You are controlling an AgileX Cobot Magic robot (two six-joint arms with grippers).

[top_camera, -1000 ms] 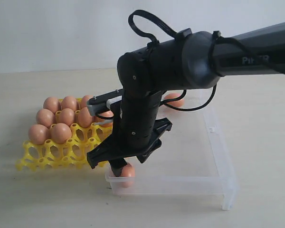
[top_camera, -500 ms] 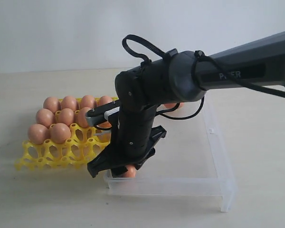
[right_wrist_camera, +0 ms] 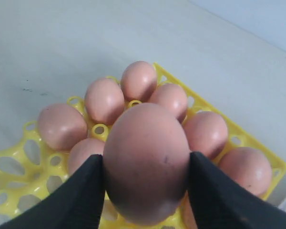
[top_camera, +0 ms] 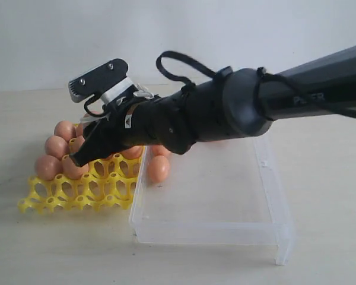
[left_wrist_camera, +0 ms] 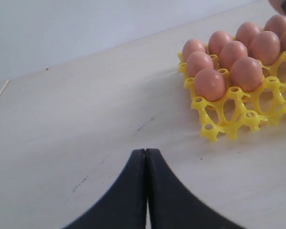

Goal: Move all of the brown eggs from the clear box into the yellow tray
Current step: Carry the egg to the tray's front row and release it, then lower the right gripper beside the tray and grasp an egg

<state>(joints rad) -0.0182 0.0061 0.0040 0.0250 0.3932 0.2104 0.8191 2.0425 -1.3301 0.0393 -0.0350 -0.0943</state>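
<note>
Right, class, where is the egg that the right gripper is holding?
In the right wrist view the egg is clamped between the fingers of the right gripper, above the seated eggs in the yellow tray, on the exterior view's left.

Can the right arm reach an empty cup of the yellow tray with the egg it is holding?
Probably yes. The right pincer, shut on the brown egg, hangs over the yellow tray, and the tray's front cups stand empty with nothing covering them.
</note>
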